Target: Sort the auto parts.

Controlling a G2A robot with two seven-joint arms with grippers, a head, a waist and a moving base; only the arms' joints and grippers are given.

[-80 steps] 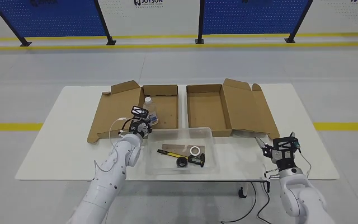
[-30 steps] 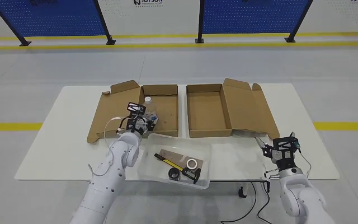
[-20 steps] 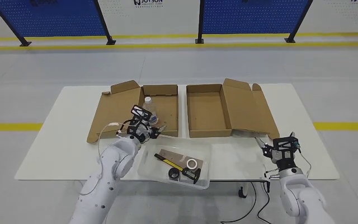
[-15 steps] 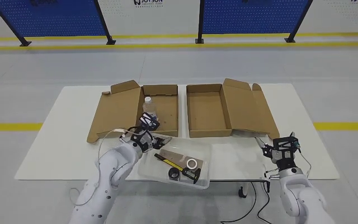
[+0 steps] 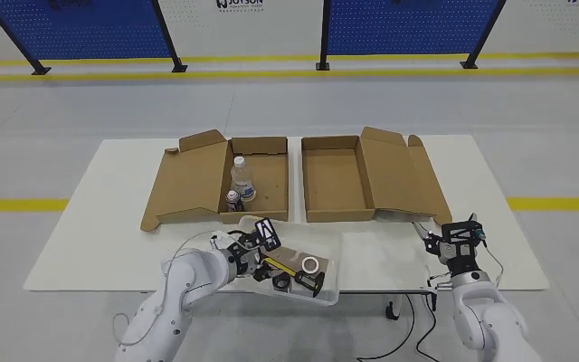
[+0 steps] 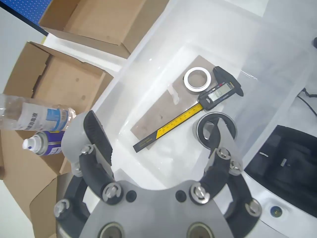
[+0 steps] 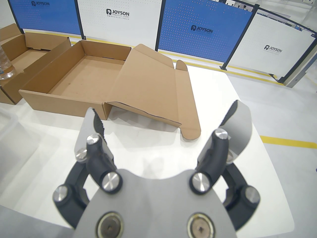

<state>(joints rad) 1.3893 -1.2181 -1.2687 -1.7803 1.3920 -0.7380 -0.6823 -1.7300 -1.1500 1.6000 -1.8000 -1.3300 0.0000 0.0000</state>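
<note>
A clear plastic bin (image 5: pixel 333 246) (image 6: pixel 158 33) sits at the table's front edge. In it lie a yellow-and-black caliper (image 5: pixel 282 265) (image 6: pixel 184 113), a white ring (image 5: pixel 313 265) (image 6: pixel 197 79), a black ring (image 5: pixel 281 283) (image 6: pixel 215 132) and a brown sheet (image 6: pixel 158 110). My left gripper (image 5: pixel 263 237) (image 6: pixel 156 127) hangs open over the bin's left part, just above the caliper and black ring, holding nothing. A spray can (image 5: pixel 233 199) (image 6: pixel 40 143) and a clear bottle (image 5: pixel 240 176) (image 6: pixel 37 116) stand in the left cardboard box (image 5: pixel 271 176). My right gripper (image 5: pixel 460 233) (image 7: pixel 164 122) is open above the table's front right.
The right cardboard box (image 5: pixel 336 185) (image 7: pixel 81 75) lies open with its lid flap spread to the right. White table (image 5: pixel 109 226) surface runs on both sides of the boxes. The bin overhangs the front edge slightly.
My left gripper left the left box, where the spray can now stands beside the bottle, and swung down over the bin. The bin slid toward the front edge and turned. The right arm stayed still.
</note>
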